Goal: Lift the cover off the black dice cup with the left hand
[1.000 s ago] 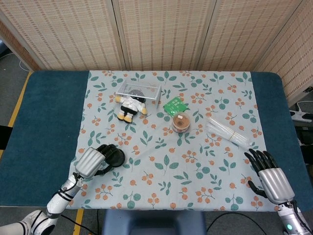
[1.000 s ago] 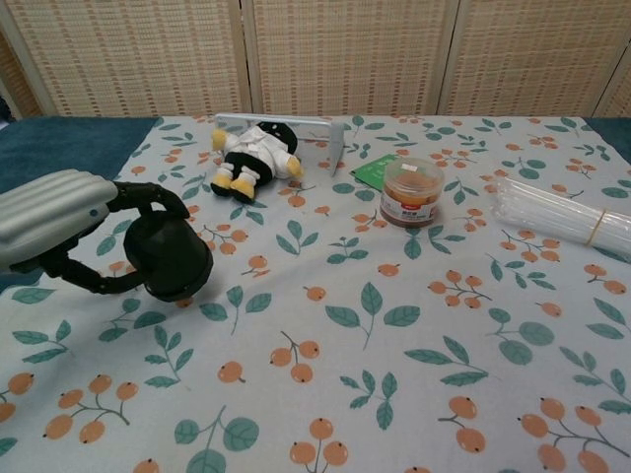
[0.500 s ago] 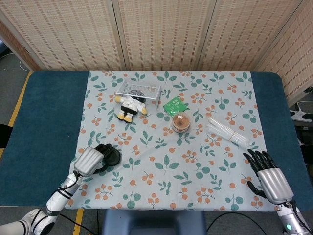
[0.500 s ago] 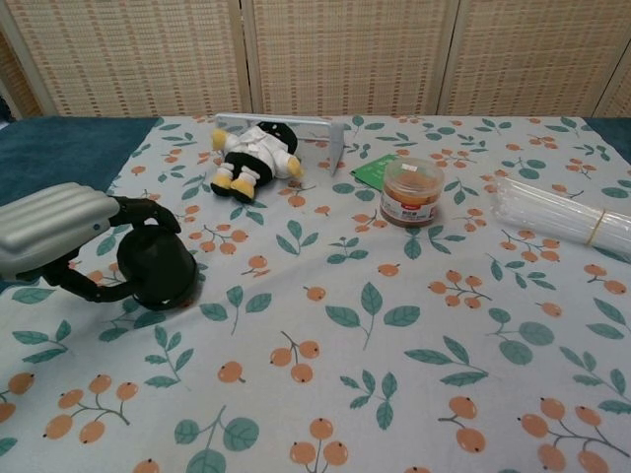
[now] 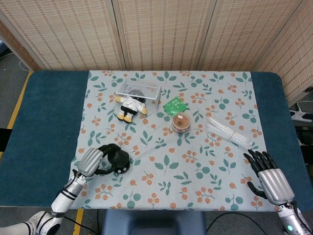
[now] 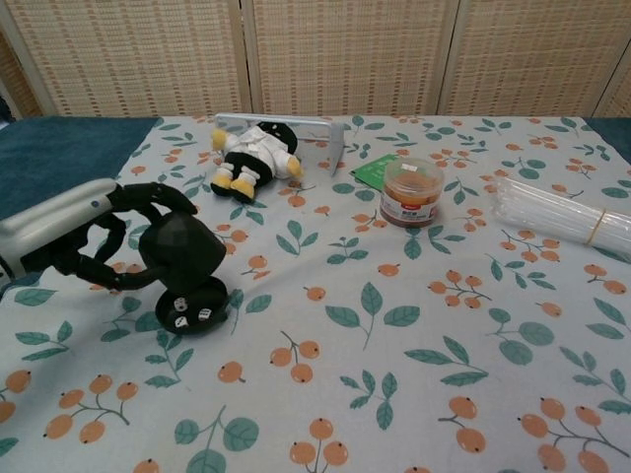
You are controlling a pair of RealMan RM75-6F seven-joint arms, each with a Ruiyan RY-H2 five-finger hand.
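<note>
While the left robot hand (image 6: 94,241) is grasping the cover (image 6: 180,252) clear of the base (image 6: 192,305), advising a straight, level raise so the dice (image 6: 203,314) stay put.

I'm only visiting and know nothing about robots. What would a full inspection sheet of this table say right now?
Surface: blue table under a leaf-and-berry patterned cloth.
Job's things: black domed dice cup cover held tilted above its round black base tray, where white dice show.
Clutter: plush penguin toy, perforated metal stand, green sachet, clear tub with orange-brown contents, bundle of clear plastic straws.
Hands: left hand grips the cover; right hand hovers above the table, fingers spread, holding nothing.
Cables: nothing seen on the table.
Surroundings: woven folding screens behind; grey floor with yellow line.
</note>
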